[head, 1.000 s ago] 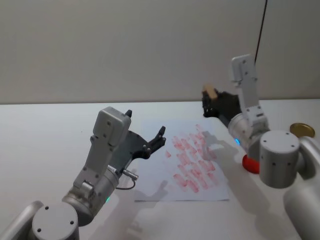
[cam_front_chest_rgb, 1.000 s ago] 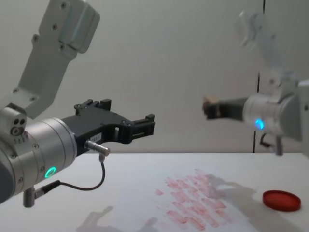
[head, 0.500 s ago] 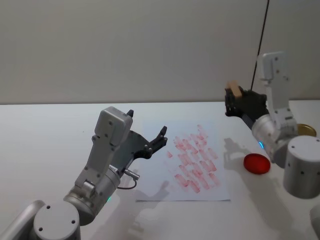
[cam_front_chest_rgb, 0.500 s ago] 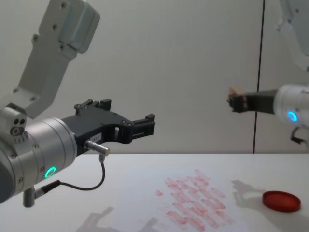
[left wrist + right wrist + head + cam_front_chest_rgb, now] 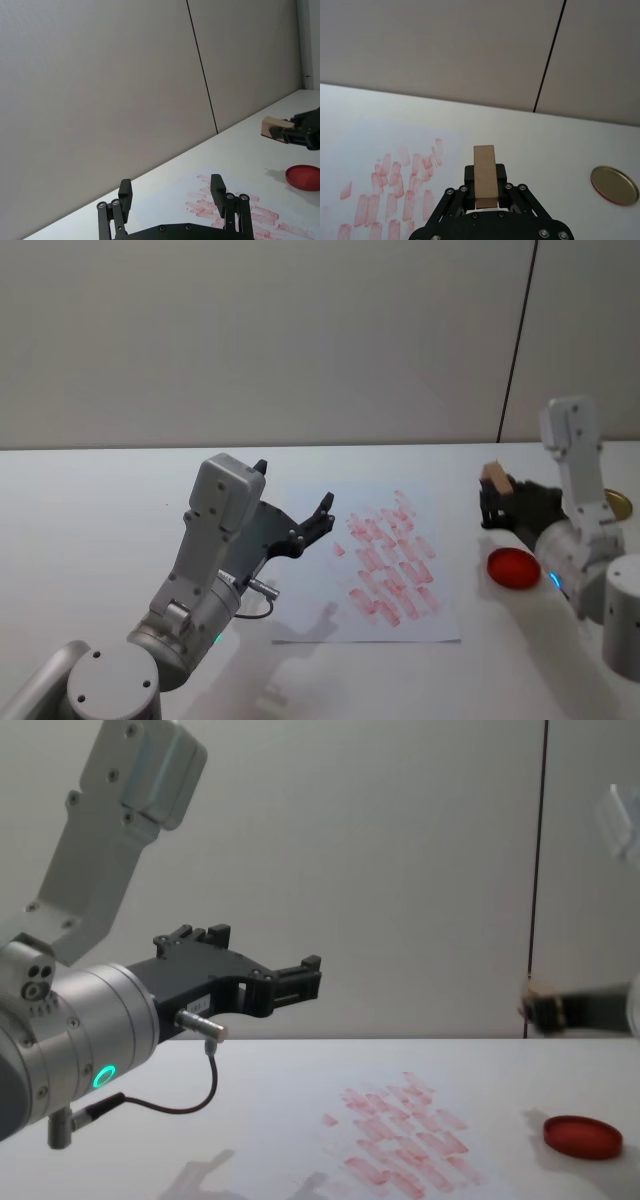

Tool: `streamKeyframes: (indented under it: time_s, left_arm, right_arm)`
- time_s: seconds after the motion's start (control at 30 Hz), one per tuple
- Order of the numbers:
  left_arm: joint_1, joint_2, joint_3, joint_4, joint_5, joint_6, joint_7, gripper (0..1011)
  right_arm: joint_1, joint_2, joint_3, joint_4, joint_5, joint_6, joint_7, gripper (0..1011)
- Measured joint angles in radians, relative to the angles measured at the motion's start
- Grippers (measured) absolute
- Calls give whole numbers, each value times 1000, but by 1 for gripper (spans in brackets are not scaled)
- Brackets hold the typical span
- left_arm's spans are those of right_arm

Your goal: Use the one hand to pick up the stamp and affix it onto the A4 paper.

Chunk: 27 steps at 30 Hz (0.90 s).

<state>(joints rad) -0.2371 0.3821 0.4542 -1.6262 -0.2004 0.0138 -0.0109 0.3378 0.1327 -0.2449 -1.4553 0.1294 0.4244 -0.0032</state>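
Stamp (image 5: 485, 175) clamped in the right gripper (image 5: 497, 502) above the red ink pad (image 5: 513, 568), beside the paper (image 5: 385, 565); right wrist view adds a gold lid (image 5: 614, 185) on the bench (image 5: 90, 500); left gripper (image 5: 290, 982) spread, idle

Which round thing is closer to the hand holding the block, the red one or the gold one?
The flat red round ink pad, just below the right end effector; the gold lid lies behind the arm.
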Motion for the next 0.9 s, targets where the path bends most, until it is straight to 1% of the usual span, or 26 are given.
streamKeyframes:
  time_s: [0.27, 0.47, 0.67, 0.77, 0.87, 0.9]
  left_arm:
    - [0, 0, 0, 0, 0, 0, 0, 993]
    - [0, 0, 0, 0, 0, 0, 0, 993]
    - [0, 0, 0, 0, 0, 0, 0, 993]
    - [0, 0, 0, 0, 0, 0, 0, 993]
    - [0, 0, 0, 0, 0, 0, 0, 993]
    - [0, 0, 0, 0, 0, 0, 0, 993]
  right_arm:
    - [-28, 20, 11, 25, 5, 41, 8, 219]
    - [-34, 26, 17, 55, 10, 49, 25, 219]
    - [-36, 29, 20, 86, 12, 43, 45, 219]
    - [-36, 30, 21, 98, 12, 35, 54, 250]
    - [-37, 31, 22, 104, 12, 25, 60, 344]
    - [-38, 31, 22, 107, 13, 16, 64, 361]
